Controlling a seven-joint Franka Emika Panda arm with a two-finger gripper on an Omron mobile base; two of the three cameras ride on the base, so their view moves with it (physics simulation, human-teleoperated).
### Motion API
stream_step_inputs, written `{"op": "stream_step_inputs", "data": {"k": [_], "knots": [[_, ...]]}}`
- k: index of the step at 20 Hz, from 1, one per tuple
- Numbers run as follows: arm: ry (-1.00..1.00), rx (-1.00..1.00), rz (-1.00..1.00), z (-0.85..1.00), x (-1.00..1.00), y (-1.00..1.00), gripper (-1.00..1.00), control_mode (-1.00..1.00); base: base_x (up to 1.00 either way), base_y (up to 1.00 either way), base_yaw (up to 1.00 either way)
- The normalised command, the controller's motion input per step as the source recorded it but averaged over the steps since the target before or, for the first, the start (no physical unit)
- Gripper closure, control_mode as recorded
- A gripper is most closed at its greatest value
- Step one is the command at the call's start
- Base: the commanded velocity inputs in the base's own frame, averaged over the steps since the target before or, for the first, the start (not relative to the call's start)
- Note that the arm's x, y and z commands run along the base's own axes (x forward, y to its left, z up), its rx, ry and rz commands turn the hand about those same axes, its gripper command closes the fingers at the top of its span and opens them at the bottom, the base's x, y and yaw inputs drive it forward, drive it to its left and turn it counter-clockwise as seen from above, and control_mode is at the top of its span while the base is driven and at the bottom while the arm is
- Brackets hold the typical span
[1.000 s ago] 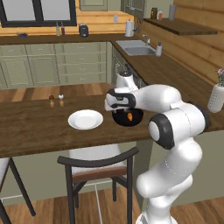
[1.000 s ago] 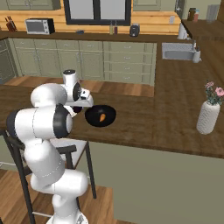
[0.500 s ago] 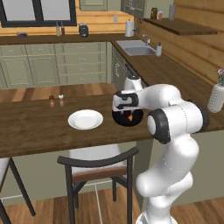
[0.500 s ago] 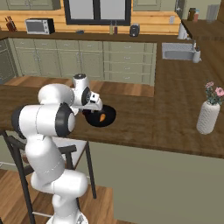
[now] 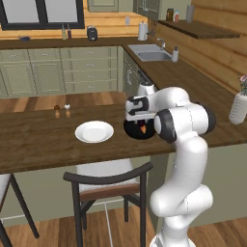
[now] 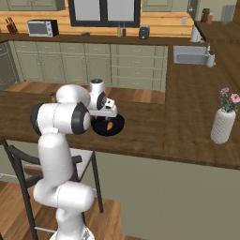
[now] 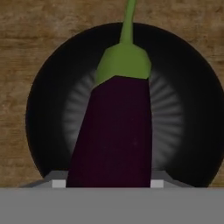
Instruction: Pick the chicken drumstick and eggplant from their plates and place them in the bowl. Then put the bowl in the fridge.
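You face a wooden counter (image 5: 38, 140) with a dark chair (image 5: 108, 185) tucked under it. Behind stand green cabinets (image 5: 58, 72), a sink (image 5: 148, 52) and a dark window (image 6: 104, 10).

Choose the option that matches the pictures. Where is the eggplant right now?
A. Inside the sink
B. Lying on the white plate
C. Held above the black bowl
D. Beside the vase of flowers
C: in the hand view the eggplant hangs lengthwise from the gripper, with the black bowl directly below it on the wooden counter; the white plate is bare.
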Motion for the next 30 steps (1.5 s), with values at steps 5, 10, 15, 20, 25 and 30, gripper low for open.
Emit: {"op": "stream_step_inputs", "data": {"k": [5, 10, 15, 20, 25, 30], "knots": [[0.02, 0.0, 0.0, -0.36, 0.18, -0.08, 1.0, -1.0, 0.0, 0.0, 0.0], [0.03, 0.0, 0.0, -0.22, 0.0, 0.02, 1.0, -1.0, 0.0, 0.0, 0.0], [0.02, 0.0, 0.0, -0.19, 0.01, 0.0, -1.0, -1.0, 0.0, 0.0, 0.0], [0.0, 0.0, 0.0, -0.04, 0.01, 0.01, -1.0, -1.0, 0.0, 0.0, 0.0], [0.0, 0.0, 0.0, 0.0, 0.0, 0.0, -1.0, -1.0, 0.0, 0.0, 0.0], [0.0, -0.01, -0.02, 0.23, -0.02, -0.04, -1.0, -1.0, 0.0, 0.0, 0.0]]}}
